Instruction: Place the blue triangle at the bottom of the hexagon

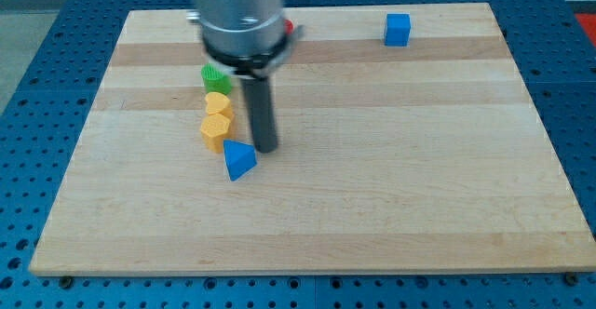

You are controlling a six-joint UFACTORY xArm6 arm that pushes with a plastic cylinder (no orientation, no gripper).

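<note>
The blue triangle point(238, 160) lies on the wooden board point(391, 160), left of the middle. The orange hexagon point(216, 131) sits just above and to the left of it, almost touching. My tip point(264, 148) rests on the board right beside the triangle's upper right edge and to the right of the hexagon. A yellow block point(218, 104) sits directly above the hexagon, and a green block point(214, 77) sits above that, partly hidden by the arm.
A blue cube point(398, 30) stands near the view's top right. A red block point(290, 28) peeks out from behind the arm near the top edge. The arm's wide grey body point(237, 16) hides part of the board's top.
</note>
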